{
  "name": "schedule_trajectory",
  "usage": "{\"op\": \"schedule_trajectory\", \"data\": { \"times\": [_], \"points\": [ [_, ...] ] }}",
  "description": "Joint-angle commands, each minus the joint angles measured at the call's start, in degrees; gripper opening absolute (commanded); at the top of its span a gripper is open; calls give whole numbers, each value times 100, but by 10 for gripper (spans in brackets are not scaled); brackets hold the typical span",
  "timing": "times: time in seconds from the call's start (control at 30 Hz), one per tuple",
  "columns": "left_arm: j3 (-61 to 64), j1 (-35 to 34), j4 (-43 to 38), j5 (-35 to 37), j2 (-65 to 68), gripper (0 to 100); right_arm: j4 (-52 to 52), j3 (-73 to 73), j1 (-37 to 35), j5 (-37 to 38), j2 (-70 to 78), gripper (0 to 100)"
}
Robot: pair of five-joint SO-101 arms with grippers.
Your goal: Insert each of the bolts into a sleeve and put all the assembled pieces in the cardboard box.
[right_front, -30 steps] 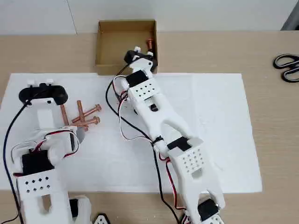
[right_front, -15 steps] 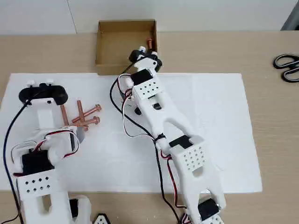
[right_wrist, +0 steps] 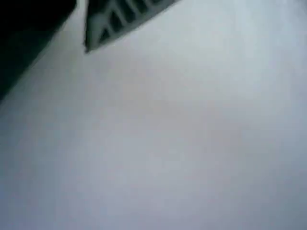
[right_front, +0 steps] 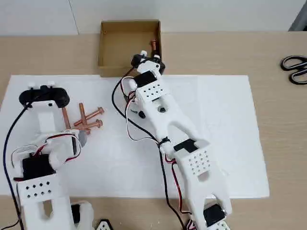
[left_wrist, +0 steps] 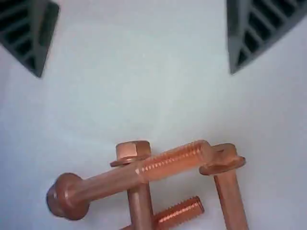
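Several copper bolts (right_front: 87, 120) lie crossed in a small pile on the white sheet, at the left. In the left wrist view the bolts (left_wrist: 144, 170) lie just short of my left gripper (left_wrist: 139, 33), which is open with nothing between its dark fingertips (left_wrist: 29, 33). In the high view my left gripper (right_front: 80, 137) sits just left of the pile. The cardboard box (right_front: 115, 45) stands at the back edge of the sheet. A copper piece (right_front: 153, 45) stands against its right wall. My right gripper (right_front: 146, 60) is over the white sheet, in front of the box.
A white sheet (right_front: 220, 124) covers the middle of the wooden table. Black-handled scissors (right_front: 295, 67) lie at the far right. Black and red cables (right_front: 125, 120) hang beside the right arm.
My right gripper has shifted slightly to the right over the sheet in front of the box. The left arm, the bolts and the copper piece in the box have stayed put.
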Motion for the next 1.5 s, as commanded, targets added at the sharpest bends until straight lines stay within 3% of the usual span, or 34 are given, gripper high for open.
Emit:
{"op": "schedule_trajectory", "data": {
  "times": [0.0,0.07,0.43,0.87,1.2,1.27,1.4,1.47],
  "points": [
    [-66,-9,-26,-18,-53,237,31,-18,84,53,-40,84],
    [-66,-9,-26,-18,-53,237,13,-18,92,53,-40,2],
    [-66,-9,9,-18,-53,237,48,-35,92,70,-84,4],
    [-75,-9,9,-9,-53,237,1191,-53,-31,1354,-1385,4],
    [-75,-9,18,-9,-53,237,1279,-9,796,1547,-2791,4],
    [-101,-9,114,-9,-53,237,1349,-9,1051,2163,-3002,4],
    [-312,-18,440,-9,-53,237,1385,185,1332,4211,-3512,4],
    [-426,-18,563,-9,-53,237,1385,580,1323,4668,-3802,4]
  ]
}}
